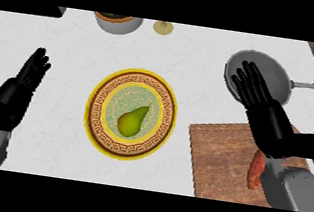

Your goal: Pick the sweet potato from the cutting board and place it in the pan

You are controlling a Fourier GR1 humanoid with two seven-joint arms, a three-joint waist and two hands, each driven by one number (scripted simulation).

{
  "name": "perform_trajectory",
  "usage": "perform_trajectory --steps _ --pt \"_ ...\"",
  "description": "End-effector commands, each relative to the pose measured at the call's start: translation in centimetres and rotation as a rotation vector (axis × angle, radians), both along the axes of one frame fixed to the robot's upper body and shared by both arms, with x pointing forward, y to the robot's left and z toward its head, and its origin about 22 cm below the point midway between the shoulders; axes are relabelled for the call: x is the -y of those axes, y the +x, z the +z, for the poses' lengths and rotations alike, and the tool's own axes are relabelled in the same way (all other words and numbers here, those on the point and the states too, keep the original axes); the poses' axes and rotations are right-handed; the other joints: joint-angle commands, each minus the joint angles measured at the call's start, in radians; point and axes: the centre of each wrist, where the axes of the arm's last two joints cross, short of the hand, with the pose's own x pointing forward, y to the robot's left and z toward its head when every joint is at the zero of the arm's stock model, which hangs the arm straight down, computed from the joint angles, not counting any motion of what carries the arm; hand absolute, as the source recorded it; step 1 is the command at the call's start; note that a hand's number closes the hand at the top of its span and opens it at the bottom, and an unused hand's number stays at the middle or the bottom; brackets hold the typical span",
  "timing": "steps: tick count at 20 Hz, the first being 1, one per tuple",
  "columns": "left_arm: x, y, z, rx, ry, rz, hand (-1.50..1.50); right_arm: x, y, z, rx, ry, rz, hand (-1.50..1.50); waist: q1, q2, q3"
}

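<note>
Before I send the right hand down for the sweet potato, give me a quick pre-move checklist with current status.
1. Sweet potato on cutting board: ok, though partly hidden by the right forearm.
2. Right hand open, holding nothing: ok.
3. Right hand over the sweet potato: not ok, it reaches past it toward the pan.
4. Pan free of objects: cannot tell, the hand covers part.
5. Left hand open, away at the left: ok.

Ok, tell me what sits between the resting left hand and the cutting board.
In the head view, the yellow-rimmed plate holding a pear lies between the left hand and the cutting board; either side of it is bare counter.
</note>
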Motion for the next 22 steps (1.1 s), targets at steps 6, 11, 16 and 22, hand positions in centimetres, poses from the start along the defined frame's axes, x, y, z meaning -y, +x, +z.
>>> perform_trajectory --steps 6,11,16,22 --pt "1.0 2.4 3.0 0.072 -0.029 0.104 0.00 14.3 -4.8 -6.4 -0.164 -0.124 0.057 1.50 0.029 0.001 0.030" --pt "0.6 0.9 1.4 -0.010 -0.070 0.098 0.00 19.6 -10.2 -6.5 0.052 -0.452 -0.402 -1.50 -0.022 -0.014 0.028" --pt "2.0 1.5 1.0 0.000 -0.084 0.113 0.00 25.2 -14.7 -2.1 0.162 -0.623 -0.457 -1.50 -0.011 -0.010 0.026" --pt "2.3 1.8 1.2 -0.023 -0.081 0.093 0.00 27.8 -15.0 6.1 0.048 -0.924 -0.269 -1.50 0.001 -0.008 0.023"
